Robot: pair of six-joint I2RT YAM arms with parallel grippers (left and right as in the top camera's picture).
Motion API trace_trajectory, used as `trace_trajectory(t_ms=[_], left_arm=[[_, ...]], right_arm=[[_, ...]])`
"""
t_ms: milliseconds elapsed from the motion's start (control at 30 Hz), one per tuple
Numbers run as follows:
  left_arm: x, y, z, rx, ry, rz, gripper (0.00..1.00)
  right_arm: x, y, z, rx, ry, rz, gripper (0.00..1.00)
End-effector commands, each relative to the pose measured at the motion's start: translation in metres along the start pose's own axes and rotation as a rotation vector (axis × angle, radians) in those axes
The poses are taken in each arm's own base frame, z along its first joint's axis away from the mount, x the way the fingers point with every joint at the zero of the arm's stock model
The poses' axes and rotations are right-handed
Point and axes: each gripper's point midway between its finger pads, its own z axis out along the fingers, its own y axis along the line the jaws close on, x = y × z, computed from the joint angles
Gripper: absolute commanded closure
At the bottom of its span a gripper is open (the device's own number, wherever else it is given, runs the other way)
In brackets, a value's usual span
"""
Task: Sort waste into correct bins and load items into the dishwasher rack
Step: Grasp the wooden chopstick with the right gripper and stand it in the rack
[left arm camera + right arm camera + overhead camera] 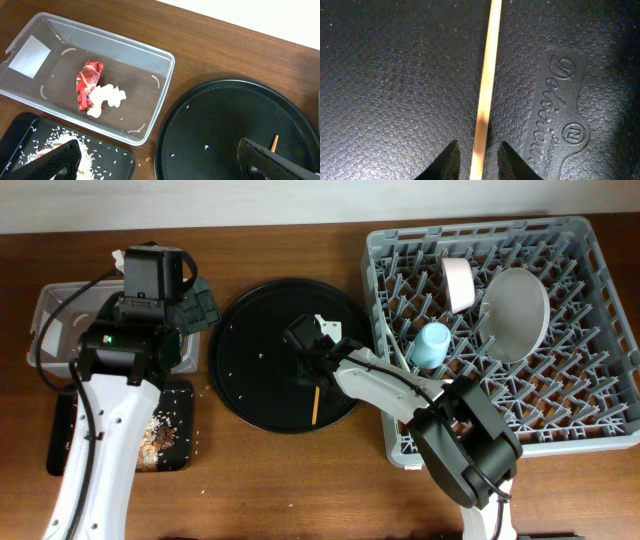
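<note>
The fingertips of the right gripper (479,165) are seen set low over the round black tray (395,75), parted only narrowly, with a thin wooden chopstick (487,75) lying between them. A slim gap is left on either side, so nothing is clamped. The stick runs straight ahead from the fingertips, and an embossed maker's mark (560,115) is pressed into the tray just to its right. From overhead, the stick's upper end is covered by this gripper's wrist. The dishwasher rack (590,420) stands just beside the tray on the gripper's far side, with a pale grey plate (517,315), a pinkish-white bowl (460,283) and a light blue cup (432,345) held among its pegs. The left gripper (162,160) is spread wide with nothing held. Ahead of it and to its left lies the clear tub (172,60), in which a red wrapper (87,82) and crumpled white paper (107,97) are touching. The shallow black tray (20,130), scattered with rice-like crumbs (65,136), lies under one fingertip. From overhead, much of the tub and the shallow tray is hidden by the left arm.
</note>
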Motion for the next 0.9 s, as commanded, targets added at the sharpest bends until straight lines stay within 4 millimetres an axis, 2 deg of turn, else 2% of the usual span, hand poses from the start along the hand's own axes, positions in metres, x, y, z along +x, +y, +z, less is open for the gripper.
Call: trace_trajectory(t_ms=[0, 200, 233, 300, 400, 533, 567, 700, 767, 833, 867], left_arm=[[-0.005, 0.003, -0.007, -0.003, -0.024, -0.019, 0.01], [-0.005, 0.003, -0.007, -0.003, -0.024, -0.019, 0.01], [-0.005, 0.003, -0.007, -0.003, -0.024, -0.019, 0.01], [-0.005, 0.003, -0.007, -0.003, -0.024, -0.019, 0.01], [-0.005, 0.003, -0.007, -0.003, -0.024, -0.019, 0.01], [-0.005, 0.003, -0.007, -0.003, -0.024, -0.019, 0.01], [-0.005, 0.003, -0.007, -0.003, -0.024, -0.019, 0.01], [-0.005, 0.003, -0.007, -0.003, -0.024, -0.019, 0.01], [-0.005, 0.003, -0.007, -0.003, -0.024, -0.019, 0.01], [-0.005, 0.003, -0.007, -0.003, -0.024, -0.019, 0.01], [-0.005, 0.003, -0.007, -0.003, -0.024, -0.019, 0.01]], right_arm=[[-0.008, -0.003, -0.001, 0.015, -0.043, 0.019, 0.71], [0.007, -0.009, 0.028, 0.049, -0.002, 0.007, 0.72], [0.007, -0.009, 0.028, 0.050, -0.002, 0.007, 0.72], [0.009, -0.011, 0.027, 0.056, 0.006, 0.004, 0.80], [0.012, -0.013, 0.027, 0.066, 0.017, 0.001, 0.85], [0.013, -0.014, 0.027, 0.068, 0.021, 0.000, 0.88], [0.013, -0.014, 0.027, 0.068, 0.021, 0.000, 0.95], [0.010, -0.011, 0.025, 0.061, 0.014, -0.007, 0.96], [-0.011, 0.003, -0.002, 0.005, -0.030, -0.025, 0.96], [-0.042, 0.015, -0.057, -0.069, -0.126, -0.067, 0.96], [-0.049, 0.016, -0.076, -0.089, -0.156, -0.081, 0.96]])
